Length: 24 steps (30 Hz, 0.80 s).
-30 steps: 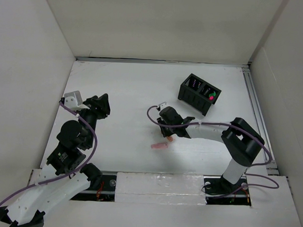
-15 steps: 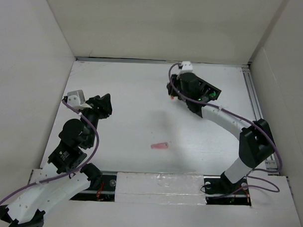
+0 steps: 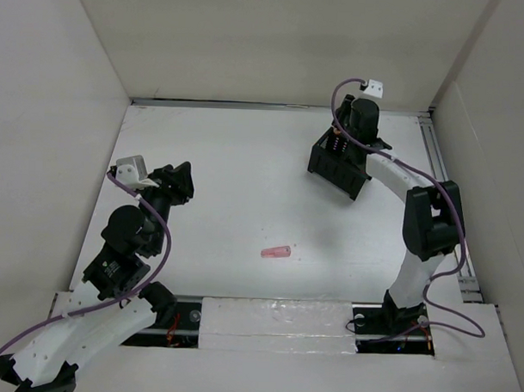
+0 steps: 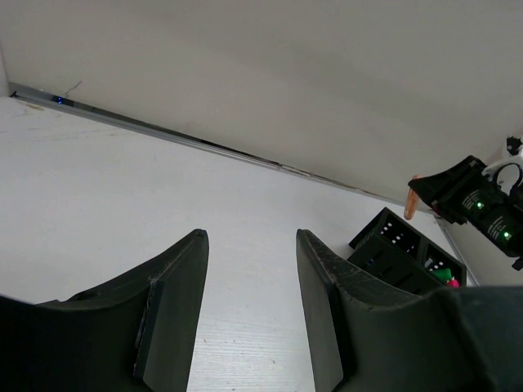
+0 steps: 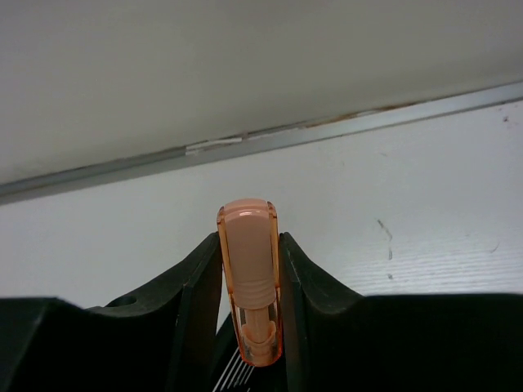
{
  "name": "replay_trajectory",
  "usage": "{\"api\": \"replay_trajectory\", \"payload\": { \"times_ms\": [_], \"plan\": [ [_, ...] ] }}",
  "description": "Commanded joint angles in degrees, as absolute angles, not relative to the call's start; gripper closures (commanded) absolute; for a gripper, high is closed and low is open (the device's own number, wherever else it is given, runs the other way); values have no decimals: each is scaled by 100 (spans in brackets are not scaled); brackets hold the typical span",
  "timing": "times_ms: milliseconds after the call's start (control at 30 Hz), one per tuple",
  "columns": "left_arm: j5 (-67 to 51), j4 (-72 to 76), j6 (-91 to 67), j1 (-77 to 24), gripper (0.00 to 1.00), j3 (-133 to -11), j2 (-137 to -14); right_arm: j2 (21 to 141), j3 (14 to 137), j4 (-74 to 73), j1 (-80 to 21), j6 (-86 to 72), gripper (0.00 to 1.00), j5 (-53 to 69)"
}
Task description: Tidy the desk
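The bench, the white desk that must be put in order, lies flat between white walls and carries only 2 loose things in the top view: a black box with compartments at the far right, and a pink piece lying alone in the near middle, well apart from the box. The right claw is pinching an orange capped piece between its 2 fingers, and the piece stands about upright with its rounded cap sticking out past the fingertips. I think it is held so because a thin upright thing goes more easily down into a narrow compartment. In the left wrist view the piece hangs just above the far side of the box (1 compartment there already holds something green and red), so the step in hand is probably the lowering and the release. Which compartment is the target, I cannot tell. The left claw is spread with nothing between its fingers and hovers over the left part of the bench, probably to leave room for the right arm. The pink piece is not yet stored, so the task is not complete.
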<state>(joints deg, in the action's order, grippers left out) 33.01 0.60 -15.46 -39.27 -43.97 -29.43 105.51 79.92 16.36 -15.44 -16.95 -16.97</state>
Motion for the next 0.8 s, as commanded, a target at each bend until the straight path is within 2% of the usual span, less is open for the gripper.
{"api": "replay_trajectory", "payload": {
  "times_ms": [0,233,333,433,467,600,733,767],
  "plan": [
    [3278,246,-1459,-3894,57,-4579,-2909,10389,7832,2029,-1591,-1767,84,-1565],
    [3261,237,-1476,-3894,57,-4588,-2927,10187,7269,2171,-1705,-1758,83,-1819],
    [3252,246,-1477,-3894,57,-4588,-2883,10187,7216,2031,-1705,-1766,78,-1890],
    [3235,255,-1476,-3894,57,-4588,-2883,10055,7041,1977,-1705,-1889,69,-1855],
    [3226,229,-1494,-3894,57,-4614,-2883,9968,6997,1978,-1757,-1924,59,-1802],
    [3156,255,-1503,-3894,57,-4588,-2821,9547,6812,1978,-1811,-1899,38,-1731],
    [3103,246,-1521,-3894,57,-4597,-2786,9116,6785,1750,-1924,-1854,35,-1530],
    [3103,255,-1521,-3894,57,-4597,-2795,8992,6716,1532,-1994,-1889,41,-1399]
  ]
}}
